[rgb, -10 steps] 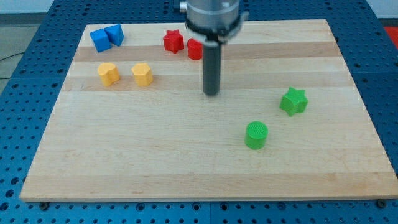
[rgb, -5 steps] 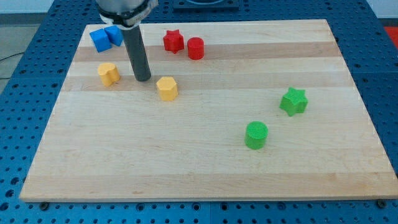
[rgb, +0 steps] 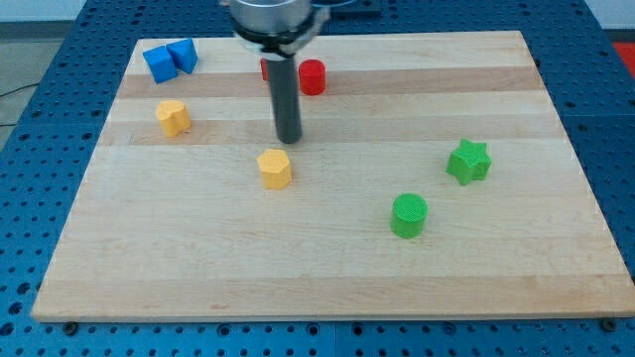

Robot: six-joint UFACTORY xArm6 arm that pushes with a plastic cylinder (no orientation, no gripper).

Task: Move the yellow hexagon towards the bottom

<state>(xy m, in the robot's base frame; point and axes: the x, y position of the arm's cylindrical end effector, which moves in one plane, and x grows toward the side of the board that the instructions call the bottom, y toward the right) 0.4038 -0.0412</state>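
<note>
**Your tip is sitting just above the yellow hexagon**

You are looking at a light wooden counter [rgb: 327,268] with small blocks on it. Your tip [rgb: 289,141] is resting near the middle, just above the yellow plastic hexagon block [rgb: 275,169] and a bit to its right, with a small gap between them. You are working with no hand, only a dark rod, so nothing is being held. Another yellow block [rgb: 173,117] with a rounded shape is sitting well to the left. Two blue blocks [rgb: 169,59] are touching at the top left. A red cylinder [rgb: 313,76] is standing at the top, and a red block [rgb: 266,69] is hiding partly behind the rod. A green star [rgb: 468,162] and a green cylinder [rgb: 409,215] are sitting on the right.
</note>
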